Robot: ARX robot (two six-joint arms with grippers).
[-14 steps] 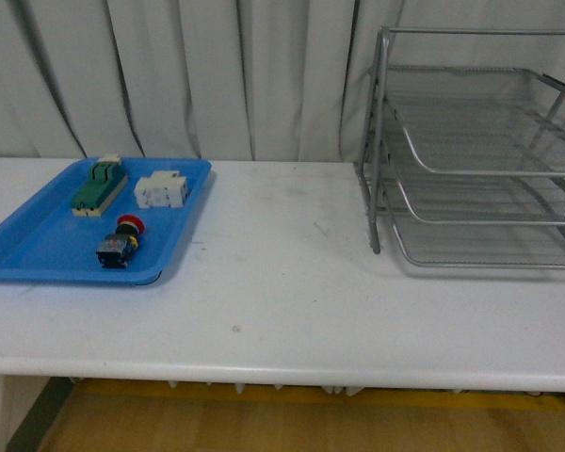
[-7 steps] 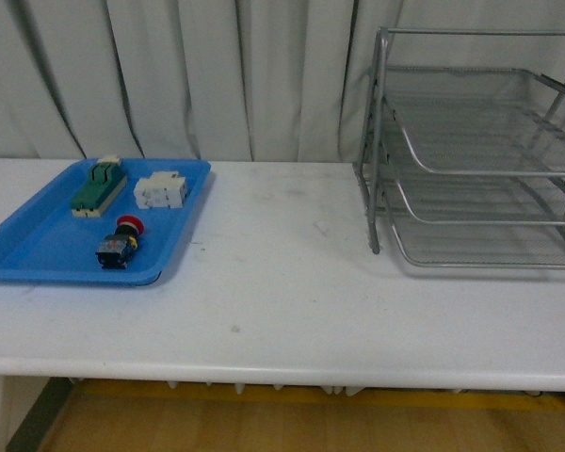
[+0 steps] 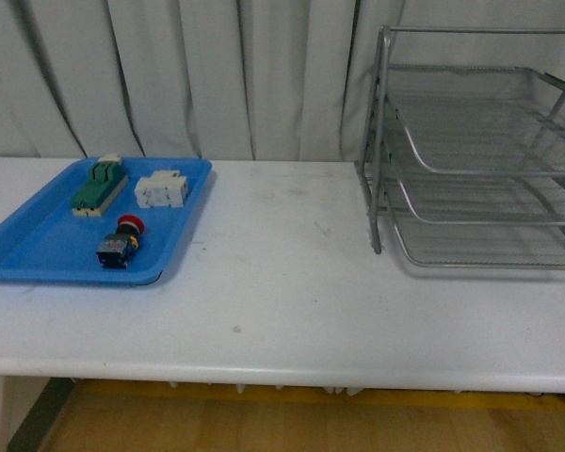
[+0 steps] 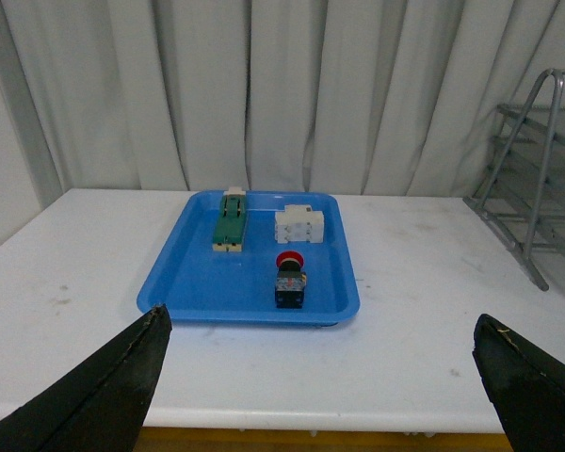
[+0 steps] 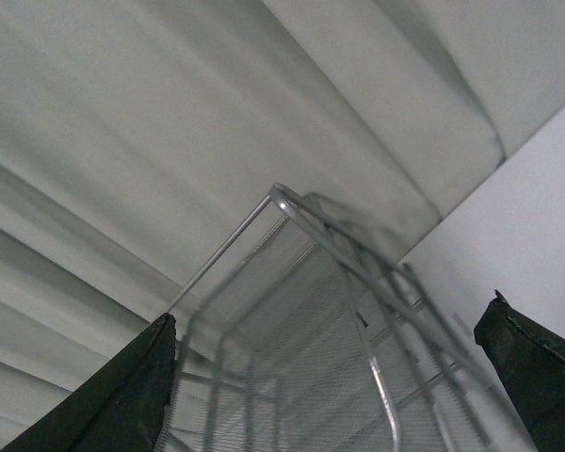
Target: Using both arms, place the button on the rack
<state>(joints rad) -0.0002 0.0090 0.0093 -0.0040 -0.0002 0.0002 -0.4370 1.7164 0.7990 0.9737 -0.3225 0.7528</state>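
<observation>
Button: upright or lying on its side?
On its side: the button lies in the blue tray, red cap pointing toward the curtain.

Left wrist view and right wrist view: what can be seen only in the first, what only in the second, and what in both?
Only the left wrist view shows the blue tray on the white table, holding the button, the white block and the green-and-cream block, with the open left gripper in front. Only the right wrist view shows the open right gripper and the rack close up, with its wire mesh. Both show the rack, which is only partly seen at the edge in the left wrist view, and the pale curtain.
</observation>
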